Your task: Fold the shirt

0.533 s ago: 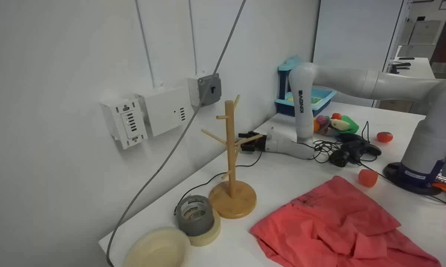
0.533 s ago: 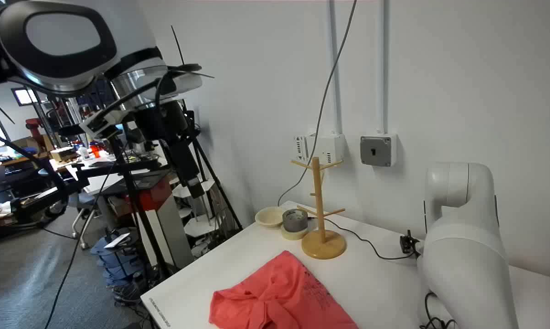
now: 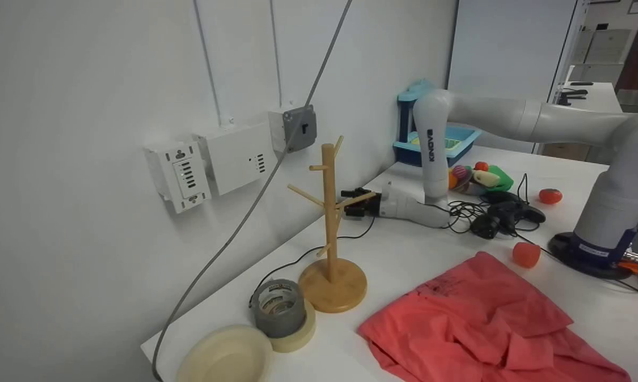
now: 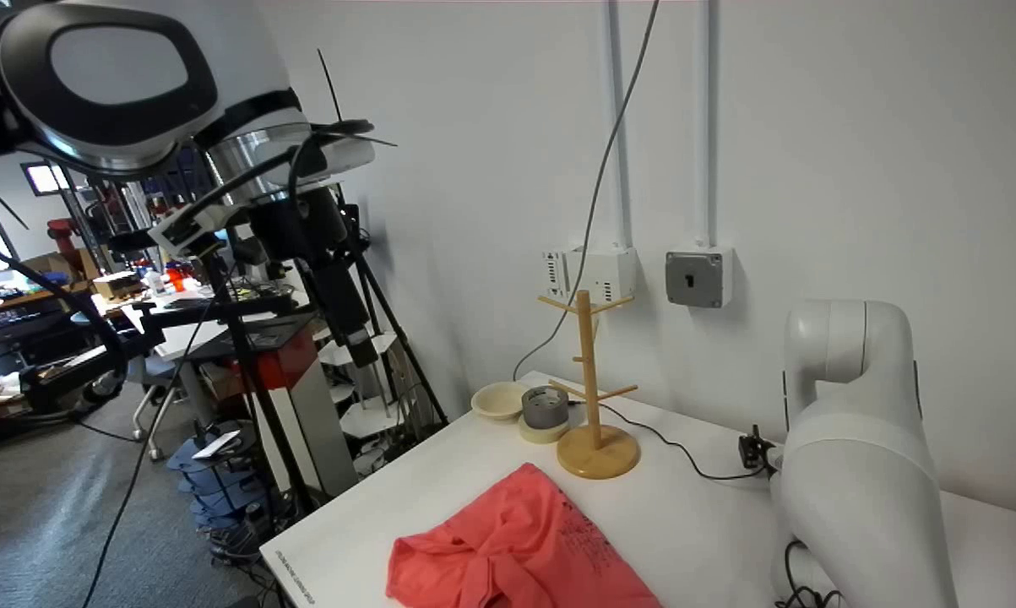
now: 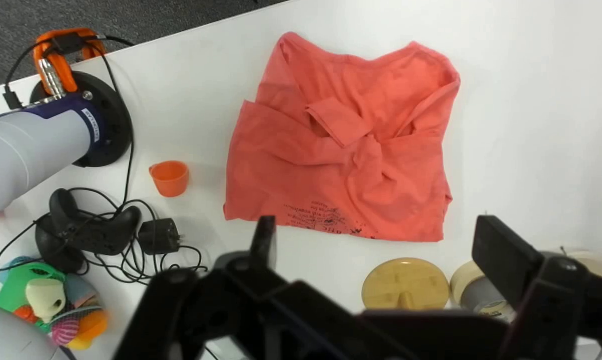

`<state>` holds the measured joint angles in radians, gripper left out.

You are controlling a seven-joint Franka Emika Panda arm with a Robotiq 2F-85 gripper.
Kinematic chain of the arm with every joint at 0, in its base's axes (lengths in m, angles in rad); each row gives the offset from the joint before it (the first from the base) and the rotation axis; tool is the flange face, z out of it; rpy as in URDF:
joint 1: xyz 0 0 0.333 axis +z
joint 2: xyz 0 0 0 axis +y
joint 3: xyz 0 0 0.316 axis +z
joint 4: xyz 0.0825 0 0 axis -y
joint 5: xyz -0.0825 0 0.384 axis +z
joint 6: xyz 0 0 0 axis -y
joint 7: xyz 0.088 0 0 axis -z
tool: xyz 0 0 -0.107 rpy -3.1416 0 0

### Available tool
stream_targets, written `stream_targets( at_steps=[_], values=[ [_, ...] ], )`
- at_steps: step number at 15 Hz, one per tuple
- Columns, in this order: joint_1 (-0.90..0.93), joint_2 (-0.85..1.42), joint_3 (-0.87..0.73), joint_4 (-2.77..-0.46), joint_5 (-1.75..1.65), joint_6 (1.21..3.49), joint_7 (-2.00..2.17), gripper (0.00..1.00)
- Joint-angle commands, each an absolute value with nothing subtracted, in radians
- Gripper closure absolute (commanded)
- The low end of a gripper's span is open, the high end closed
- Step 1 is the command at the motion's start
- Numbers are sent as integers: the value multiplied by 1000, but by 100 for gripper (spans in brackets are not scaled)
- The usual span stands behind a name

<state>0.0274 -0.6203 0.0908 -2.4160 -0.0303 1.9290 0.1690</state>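
The coral-red shirt [image 5: 280, 175] lies wrinkled on the white table in the wrist view. A sleeve-like flap is turned over its middle, the fabric is bunched there, and dark lettering runs along the edge nearest the gripper. The shirt shows in both exterior views [image 3: 472, 323] [image 4: 516, 549], cut off by the lower frame edge. My gripper [image 5: 376, 222] is open and empty, its fingers wide apart in the wrist view. In an exterior view the gripper [image 4: 355, 338] hangs above and apart from the table, tilted downward.
A wooden peg stand [image 3: 330, 223] stands beside the shirt, near tape rolls [image 3: 280, 310] and a pale bowl [image 3: 228, 355]. An orange cup [image 5: 170, 177], a black controller [image 5: 88, 230] with cables and a second grey arm [image 5: 35, 142] lie on the shirt's other side. A wall [image 4: 491, 211] borders the table.
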Motion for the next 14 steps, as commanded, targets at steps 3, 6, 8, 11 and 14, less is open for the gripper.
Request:
stream_targets(
  at_steps=[3, 6, 8, 11, 14],
  values=[
    [25, -620, 92, -2414, -29, 1927, 168, 0],
    [25, -620, 92, -2414, -29, 1927, 168, 0],
    [25, -620, 92, -2414, -29, 1927, 168, 0],
    [25, -620, 92, -2414, -29, 1927, 168, 0],
    [27, -578, 97, -2408, -22, 1949, 176, 0]
  ],
)
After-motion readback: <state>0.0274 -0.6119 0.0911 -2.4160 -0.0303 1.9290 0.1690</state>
